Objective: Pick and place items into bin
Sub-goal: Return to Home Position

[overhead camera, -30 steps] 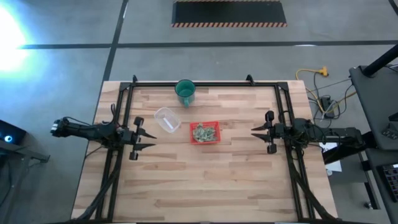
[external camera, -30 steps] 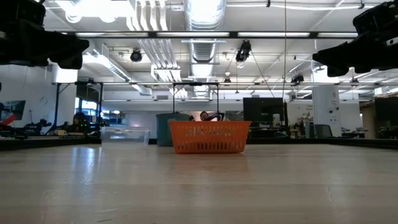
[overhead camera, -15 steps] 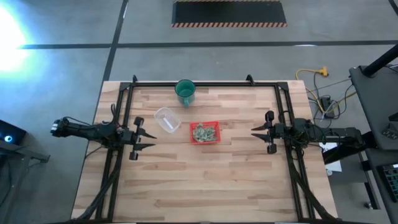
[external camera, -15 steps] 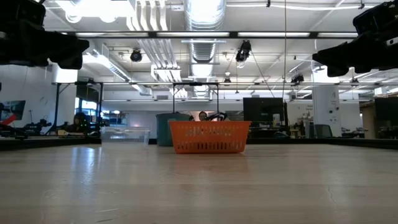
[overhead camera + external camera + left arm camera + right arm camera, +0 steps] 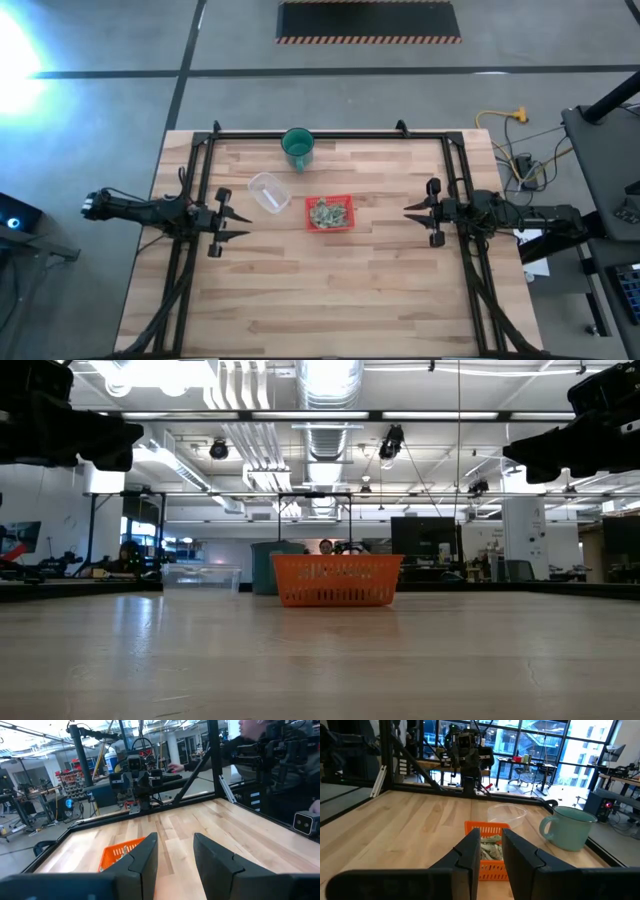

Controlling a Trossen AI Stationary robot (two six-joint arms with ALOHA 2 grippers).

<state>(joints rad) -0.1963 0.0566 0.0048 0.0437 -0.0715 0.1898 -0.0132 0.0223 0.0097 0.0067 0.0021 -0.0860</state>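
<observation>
The small shallow red plastic tray (image 5: 309, 212) sits near the middle of the pale wood-plank worktop (image 5: 330, 290) and holds a heap of pale-green crumpled wrapper pieces (image 5: 328, 212). A clear rectangular plastic container (image 5: 267, 191) lies just beside the tray, toward the left edge. A green cup (image 5: 297, 147) stands by the back edge. The left claw (image 5: 246, 226) hangs near the left edge, fingers moderately parted and empty. The right claw (image 5: 408, 214) hangs near the right edge, narrowly parted and empty. A grey concrete floor (image 5: 100, 120) surrounds the worktop, with a black hazard-bordered mat (image 5: 368, 22) beyond the back edge. Silver ducts (image 5: 325, 380) cross the ceiling.
</observation>
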